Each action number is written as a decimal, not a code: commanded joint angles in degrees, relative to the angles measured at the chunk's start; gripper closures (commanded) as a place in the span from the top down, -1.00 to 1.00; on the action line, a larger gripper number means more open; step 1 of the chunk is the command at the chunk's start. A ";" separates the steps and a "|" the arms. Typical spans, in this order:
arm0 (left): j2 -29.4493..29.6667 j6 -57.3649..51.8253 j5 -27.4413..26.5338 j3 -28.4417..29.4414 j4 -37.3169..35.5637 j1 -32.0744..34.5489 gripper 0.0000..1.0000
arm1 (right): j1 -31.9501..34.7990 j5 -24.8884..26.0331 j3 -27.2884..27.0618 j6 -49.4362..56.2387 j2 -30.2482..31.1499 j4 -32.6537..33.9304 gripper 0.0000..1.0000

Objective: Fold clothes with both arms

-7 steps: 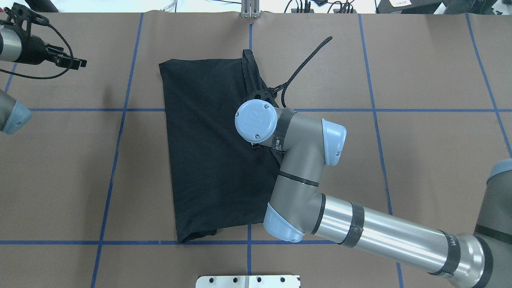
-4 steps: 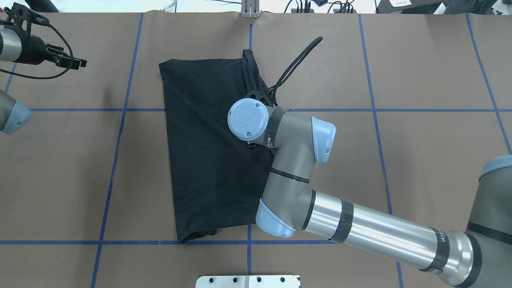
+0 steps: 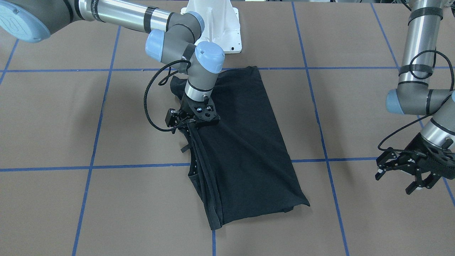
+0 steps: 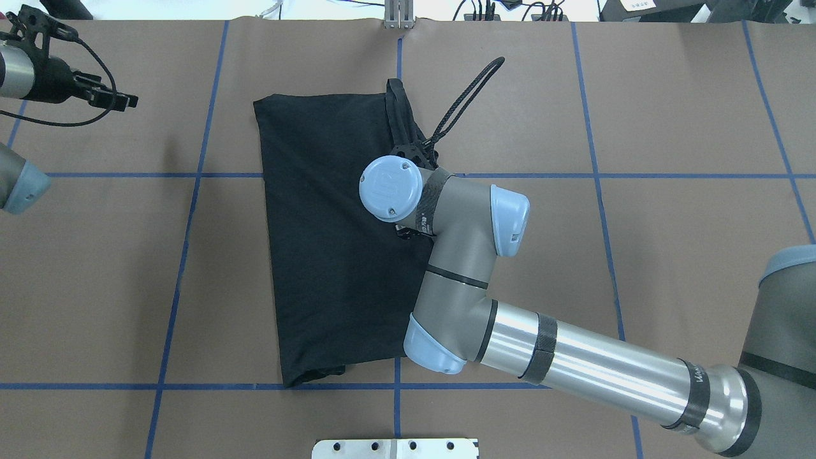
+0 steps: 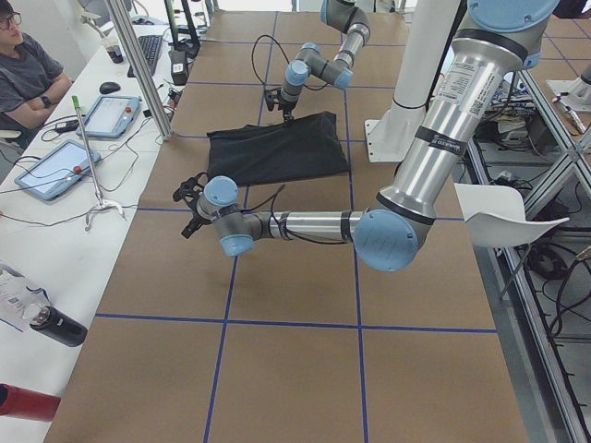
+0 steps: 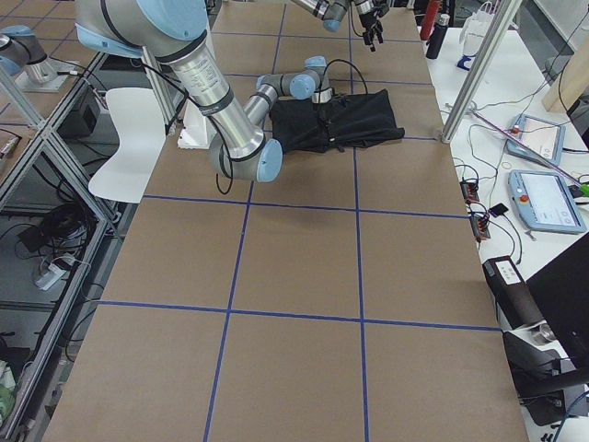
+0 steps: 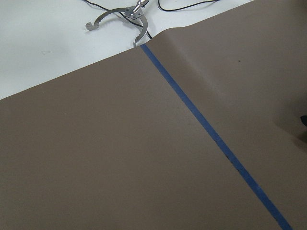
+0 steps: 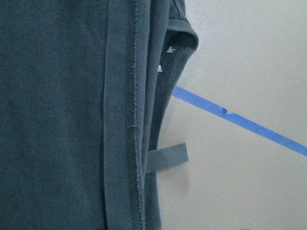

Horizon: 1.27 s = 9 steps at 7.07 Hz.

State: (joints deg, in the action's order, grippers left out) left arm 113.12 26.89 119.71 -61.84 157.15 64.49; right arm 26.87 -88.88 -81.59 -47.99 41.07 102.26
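T-shirt (image 3: 245, 149) lay folded mid-frame, its long axis running upper left to lower right. Right gripper (image 3: 192, 124) sat at its bunched left edge, apparently clenched on cloth; left gripper (image 3: 408, 170) hung released, far right.

black T-shirt (image 4: 331, 242), folded (apparently lengthwise), flat

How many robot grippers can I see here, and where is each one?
2. The right gripper hangs over the black T-shirt's bunched edge. The left gripper hovers over bare table, well away from the shirt.
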 commanded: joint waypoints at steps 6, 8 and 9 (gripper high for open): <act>0.09 -0.09 0.00 0.23 0.00 -0.07 1.00 | 6.88 -4.62 -6.47 6.69 3.61 3.38 0.85; 0.09 -0.09 0.09 0.23 0.00 -0.07 1.00 | 6.88 -4.90 -5.43 5.63 -0.18 2.86 0.95; 0.09 -0.09 0.09 0.23 0.00 -0.07 1.00 | 6.97 -4.90 -4.29 4.59 -1.59 2.59 0.97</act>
State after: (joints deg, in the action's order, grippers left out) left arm 113.20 26.81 119.76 -61.61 157.15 64.42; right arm 33.76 -93.64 -87.00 -42.41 41.42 105.14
